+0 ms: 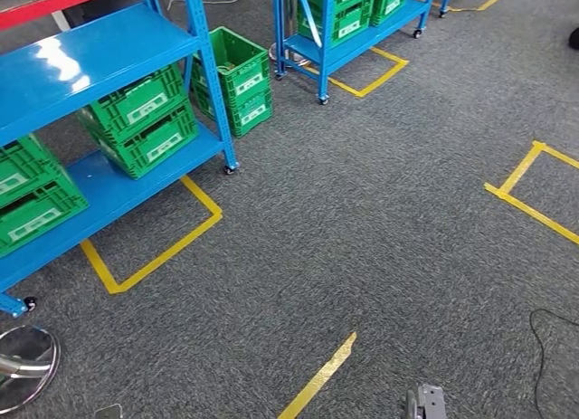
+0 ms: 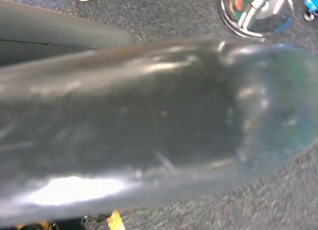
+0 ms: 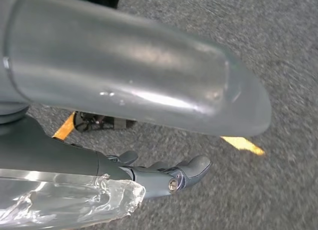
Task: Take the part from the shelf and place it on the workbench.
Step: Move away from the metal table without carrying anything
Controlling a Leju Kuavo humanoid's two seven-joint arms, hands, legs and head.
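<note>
A blue shelf [image 1: 89, 57] stands at the left of the head view with green crates [image 1: 143, 120] on its lower level. What lies inside the crates is hidden. My right hand [image 3: 165, 175] hangs over grey carpet with its fingers stretched out straight and nothing between them. Crinkled clear plastic [image 3: 71, 202] lies along the base of that hand; I cannot tell what it is. A small grey piece at the wrist of my right arm [image 1: 427, 403] shows at the bottom edge of the head view.
A second blue shelf [image 1: 341, 39] with green crates stands at the back. Two stacked green crates sit on the floor between the shelves. Yellow tape [image 1: 156, 256] marks squares on the carpet. A chrome round base [image 1: 23, 365] lies bottom left and a black cable [image 1: 546, 347] bottom right.
</note>
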